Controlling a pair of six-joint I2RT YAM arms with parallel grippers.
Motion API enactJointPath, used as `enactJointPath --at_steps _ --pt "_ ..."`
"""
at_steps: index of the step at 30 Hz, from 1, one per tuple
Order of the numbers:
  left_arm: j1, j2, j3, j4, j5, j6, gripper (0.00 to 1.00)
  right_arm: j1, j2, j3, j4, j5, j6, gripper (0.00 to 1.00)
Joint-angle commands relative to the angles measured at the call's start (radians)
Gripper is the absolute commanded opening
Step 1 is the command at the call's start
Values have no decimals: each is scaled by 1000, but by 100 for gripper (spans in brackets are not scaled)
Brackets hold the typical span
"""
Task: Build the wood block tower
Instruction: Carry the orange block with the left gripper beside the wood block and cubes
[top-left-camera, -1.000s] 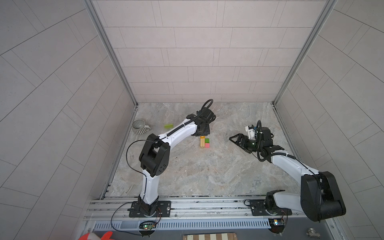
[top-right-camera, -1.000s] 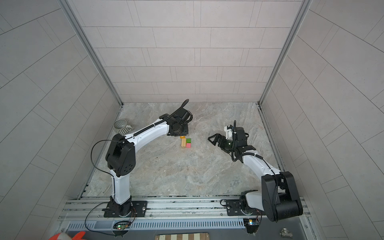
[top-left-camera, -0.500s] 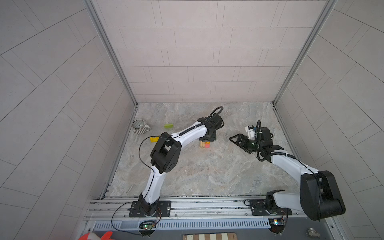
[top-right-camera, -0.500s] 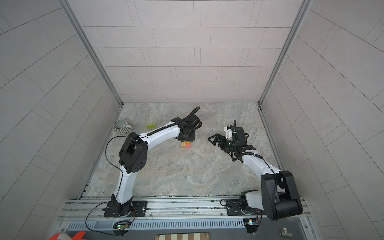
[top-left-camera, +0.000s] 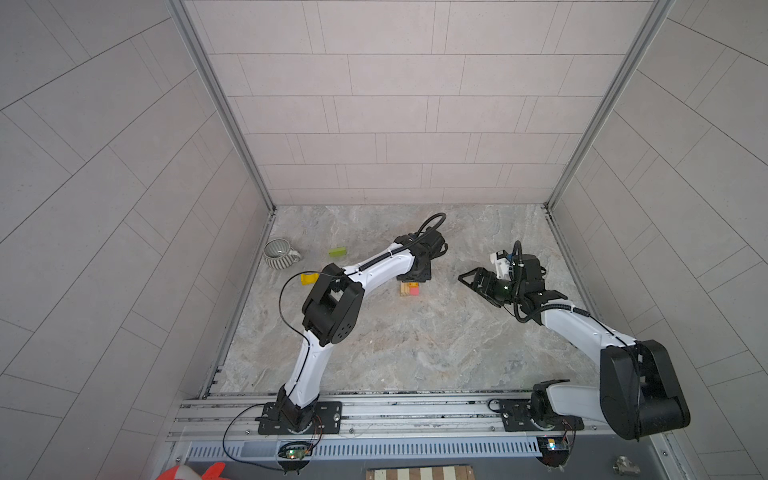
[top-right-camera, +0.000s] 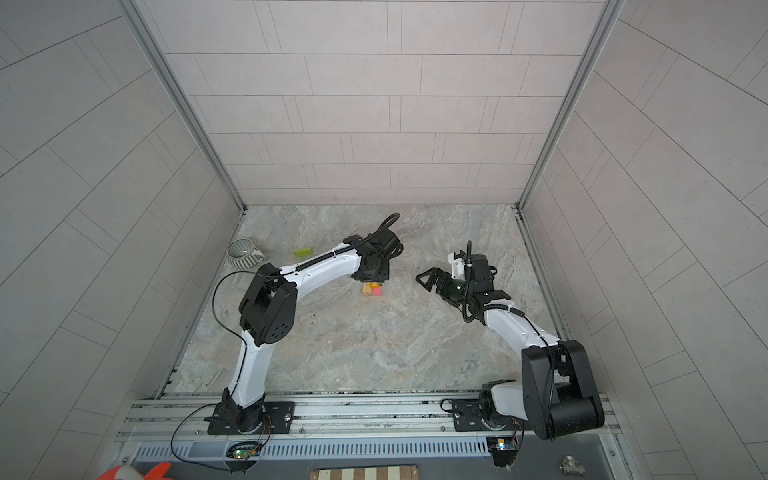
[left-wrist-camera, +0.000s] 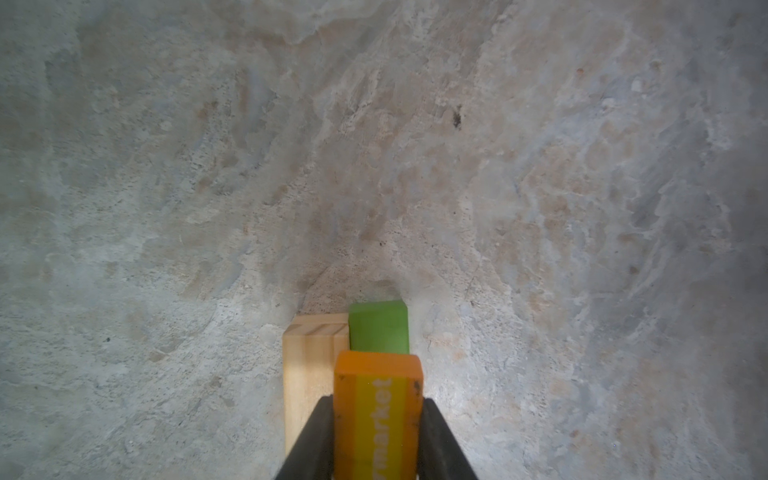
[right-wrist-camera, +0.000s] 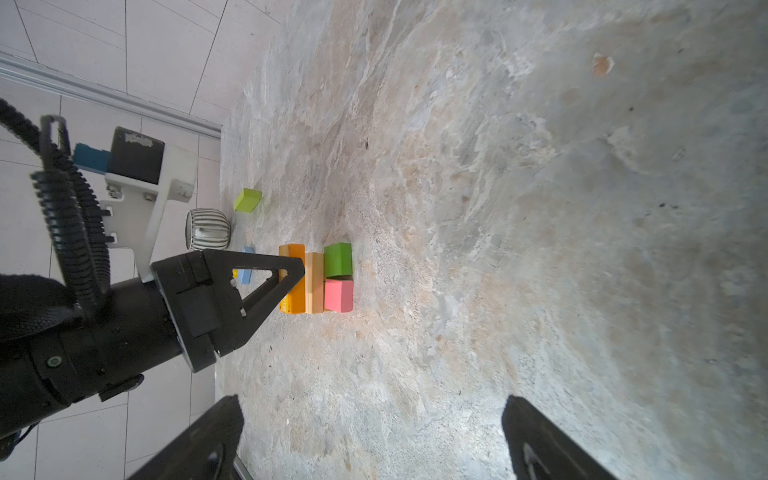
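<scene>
The wood block tower stands mid-floor. In the right wrist view a green block and a pink block sit side by side on the floor, with a tan plank beside them. An orange block lies against the plank's top. My left gripper is shut on the orange block, directly over the tower. My right gripper stands open and empty, right of the tower and apart from it.
A grey ribbed mug sits by the left wall. A loose green block lies right of it and a yellow arch piece in front of it. A light blue block shows behind the left gripper's fingers.
The left arm has swung right and forward, carrying the orange block from behind the tower to on top of it. The right arm has not moved.
</scene>
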Motion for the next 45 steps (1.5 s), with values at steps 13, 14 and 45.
enactJointPath --at_steps 13,14,45 --pt "-4 28 14 22 -1 -12 27 -5 14 6 8 3 6 99" --pt "-3 28 14 22 -2 -12 28 -3 15 7 7 4 5 99" --pt "-4 27 -45 59 -5 -41 39 -2 33 3 22 -2 19 99"
